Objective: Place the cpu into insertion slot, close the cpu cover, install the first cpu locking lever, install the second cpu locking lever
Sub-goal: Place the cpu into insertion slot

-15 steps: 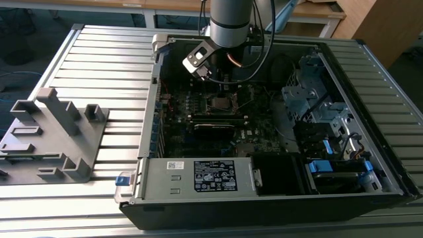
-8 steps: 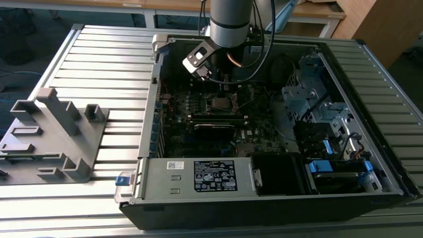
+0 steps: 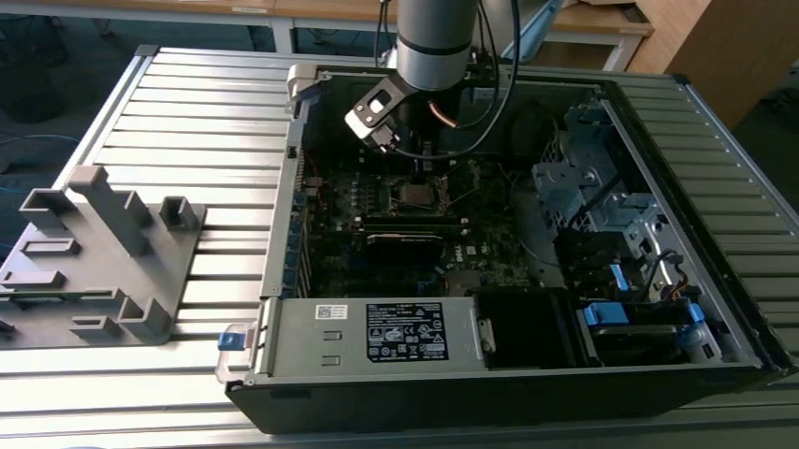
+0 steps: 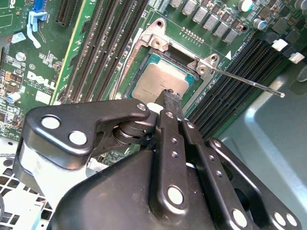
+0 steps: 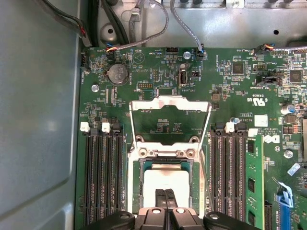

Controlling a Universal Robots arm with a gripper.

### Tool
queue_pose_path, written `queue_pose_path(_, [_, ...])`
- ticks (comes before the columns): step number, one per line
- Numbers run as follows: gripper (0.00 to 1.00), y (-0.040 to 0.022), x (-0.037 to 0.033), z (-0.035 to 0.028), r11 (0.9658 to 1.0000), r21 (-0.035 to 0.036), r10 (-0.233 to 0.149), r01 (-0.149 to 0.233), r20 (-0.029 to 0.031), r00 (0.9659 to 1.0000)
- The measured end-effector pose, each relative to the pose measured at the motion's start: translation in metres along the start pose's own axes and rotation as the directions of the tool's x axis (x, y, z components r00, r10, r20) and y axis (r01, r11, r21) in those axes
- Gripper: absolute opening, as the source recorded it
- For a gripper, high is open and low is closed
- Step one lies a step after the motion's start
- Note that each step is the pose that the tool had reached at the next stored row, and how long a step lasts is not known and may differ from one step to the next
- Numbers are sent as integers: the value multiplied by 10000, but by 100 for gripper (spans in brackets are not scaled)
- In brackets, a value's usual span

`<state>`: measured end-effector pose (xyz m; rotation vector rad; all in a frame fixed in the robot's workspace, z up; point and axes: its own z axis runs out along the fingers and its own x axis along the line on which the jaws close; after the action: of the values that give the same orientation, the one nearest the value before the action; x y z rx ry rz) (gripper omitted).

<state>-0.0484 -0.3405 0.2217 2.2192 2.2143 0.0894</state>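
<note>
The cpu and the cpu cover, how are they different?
The cpu is a solid square; the cpu cover is a frame with a big window. The cpu lies flat in the insertion slot; the cpu cover is swung open, off it. Both are squarish and metal.

There is one cpu (image 5: 158, 178), one insertion slot (image 5: 139, 184), one cpu cover (image 5: 170, 100), one coin battery (image 5: 118, 74), one power-supply box (image 3: 374, 332), one computer case (image 3: 500, 402) and one grey fixture (image 3: 107, 253).

cpu (image 5: 167, 181) in slot (image 5: 165, 152) | cover (image 5: 170, 102) swung open off one slot edge | memory slots (image 5: 101, 177) flanking slot both sides | gripper (image 5: 166, 197) right over cpu | case (image 3: 500, 402) on table (image 3: 187, 112), fixture (image 3: 100, 253) beside it on the exterior view's left, psu (image 3: 374, 332) in case's near corner
</note>
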Motion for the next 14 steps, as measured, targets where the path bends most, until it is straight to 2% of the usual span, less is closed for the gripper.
queue_pose_path(4, [11, 0, -2, 49, 10000, 4, 1, -1, 5, 10000])
queue_pose_path(8, [11, 0, -2, 50, 10000, 5, 2, -2, 15, 10000])
queue_pose_path(9, [11, 1, -2, 51, 10000, 26, 3, -4, 16, 10000])
queue_pose_path(10, [11, 2, -1, 52, 9999, 113, 8, -8, 12, 10000])
queue_pose_path(11, [11, 2, -2, 51, 9999, 160, 9, -9, 15, 10000])
queue_pose_path(14, [11, 2, -2, 51, 9998, 210, 10, -10, 17, 10000])
